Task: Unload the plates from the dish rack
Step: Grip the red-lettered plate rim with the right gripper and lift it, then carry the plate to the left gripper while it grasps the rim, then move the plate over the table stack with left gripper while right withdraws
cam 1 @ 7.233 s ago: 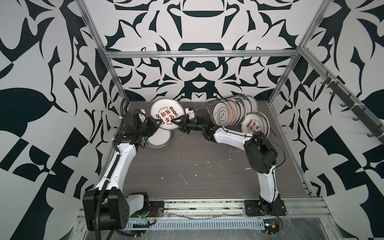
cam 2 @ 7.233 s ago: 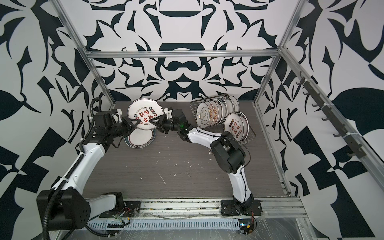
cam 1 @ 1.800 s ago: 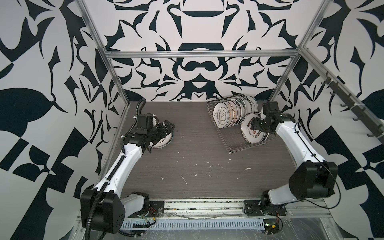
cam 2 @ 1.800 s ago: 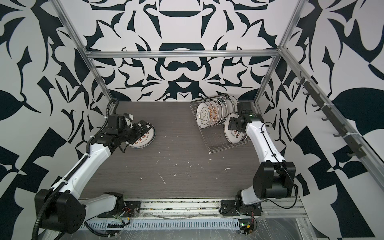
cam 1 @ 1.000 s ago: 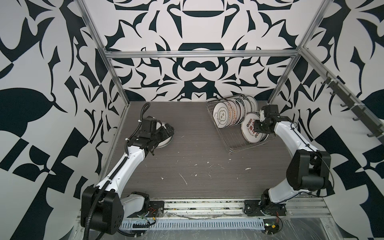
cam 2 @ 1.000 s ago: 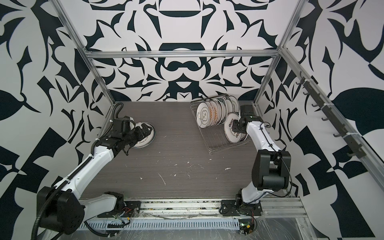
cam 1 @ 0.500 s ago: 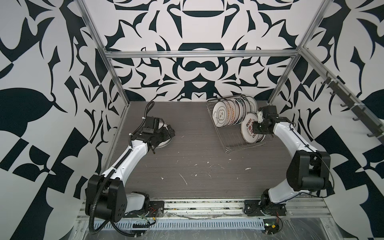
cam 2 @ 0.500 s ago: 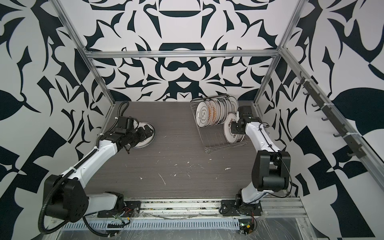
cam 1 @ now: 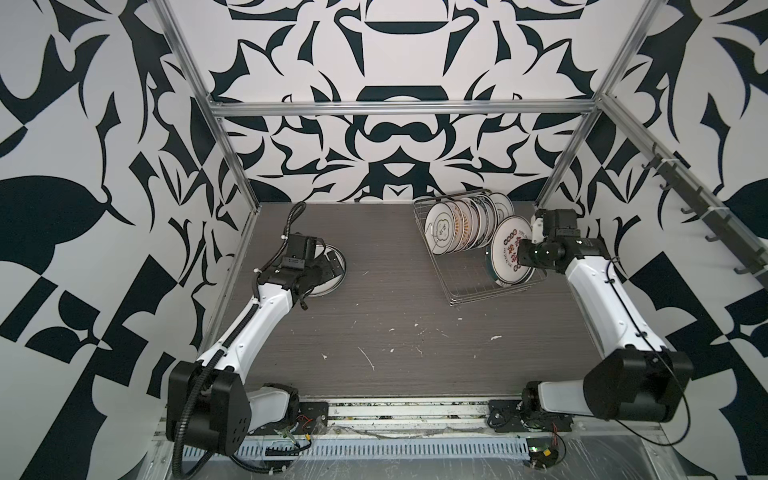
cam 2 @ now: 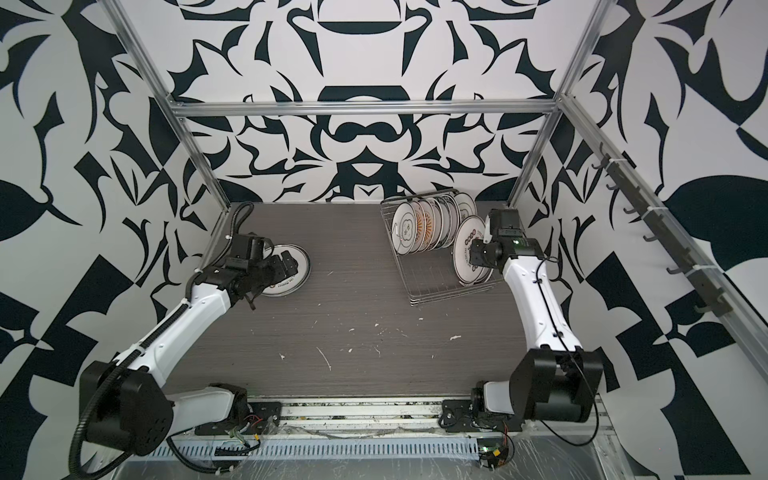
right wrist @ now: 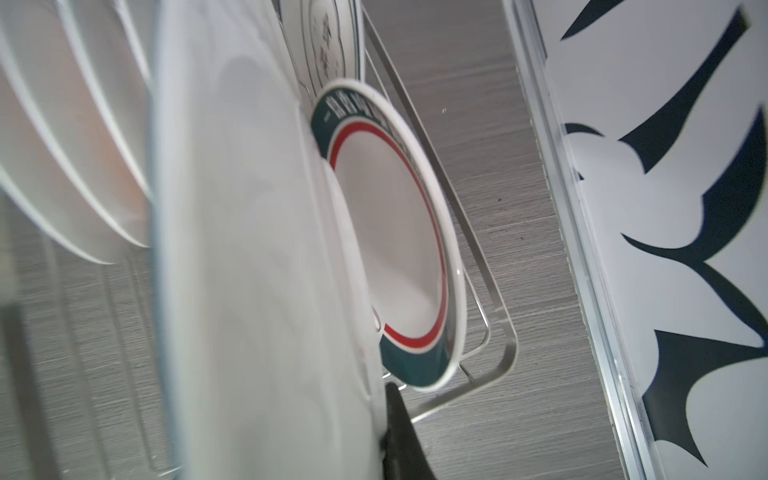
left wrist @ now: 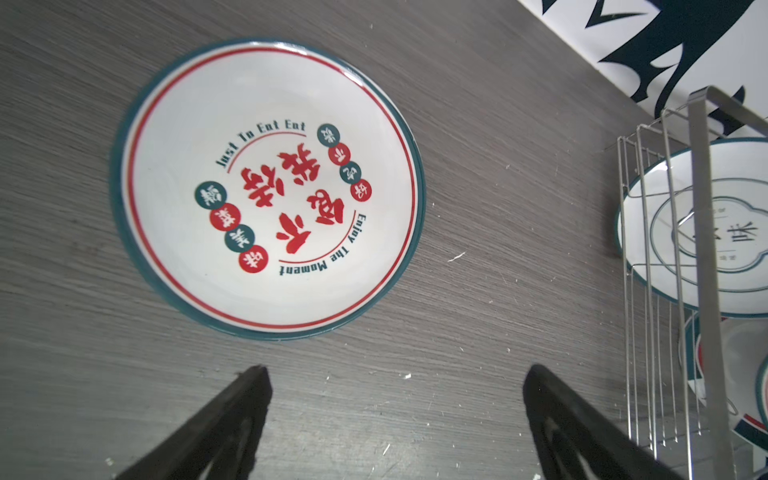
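Observation:
The dish rack (cam 1: 465, 293) (cam 2: 422, 293) stands at the back right of the table with a row of upright plates (cam 1: 455, 228) (cam 2: 422, 226). A larger plate (cam 1: 507, 253) (cam 2: 467, 251) with red lettering leans at the rack's right side. My right gripper (cam 1: 524, 254) (cam 2: 478, 252) is shut on its rim. In the right wrist view this plate (right wrist: 249, 257) fills the near field, one black finger (right wrist: 399, 436) lies against it and the other is hidden. My left gripper (cam 1: 328, 266) (cam 2: 286, 266) (left wrist: 397, 372) hangs open and empty over a flat plate (left wrist: 266, 187) on the left.
Behind the held plate another teal-rimmed plate (right wrist: 395, 249) leans in the rack's corner (right wrist: 498, 374). The rack's wire end (left wrist: 702, 249) shows in the left wrist view. The right wall frame (right wrist: 582, 249) runs close beside the rack. White crumbs (cam 1: 368, 357) dot the table's front.
My right gripper has shut on the leaning plate's rim. The left arm has kept its elbow nearly in place while its open gripper stays over the flat plate.

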You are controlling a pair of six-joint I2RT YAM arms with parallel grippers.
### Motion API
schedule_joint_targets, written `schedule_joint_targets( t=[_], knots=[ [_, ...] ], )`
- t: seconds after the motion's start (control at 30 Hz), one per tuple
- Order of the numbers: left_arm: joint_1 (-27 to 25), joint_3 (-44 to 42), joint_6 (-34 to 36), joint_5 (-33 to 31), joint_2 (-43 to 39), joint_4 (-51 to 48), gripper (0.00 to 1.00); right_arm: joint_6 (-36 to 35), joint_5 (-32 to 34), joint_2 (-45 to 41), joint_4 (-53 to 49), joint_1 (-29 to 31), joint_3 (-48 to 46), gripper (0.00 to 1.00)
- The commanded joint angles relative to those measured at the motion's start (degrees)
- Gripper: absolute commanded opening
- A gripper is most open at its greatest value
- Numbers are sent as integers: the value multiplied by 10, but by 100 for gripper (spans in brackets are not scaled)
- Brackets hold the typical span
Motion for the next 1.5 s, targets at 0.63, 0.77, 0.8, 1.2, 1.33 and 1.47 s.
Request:
schedule_joint_targets(
  t=[0.63,0.77,0.8,1.2,1.33,1.47],
  knots=[
    [0,-77,-95,3,-124,62,99,393,-244,-23,376,215,-99,0],
    [0,-96,-104,56,-144,86,99,486,-259,29,465,263,-119,0],
    [0,-101,-104,72,-150,94,99,516,-268,43,503,272,-128,0],
    [1,-136,-139,175,-141,182,99,685,-339,189,759,378,-126,0],
    [3,-123,-147,186,-106,206,99,720,-353,230,817,407,-108,0],
    [13,-100,-148,213,-61,221,98,732,-363,257,843,427,-96,0]
  ],
)
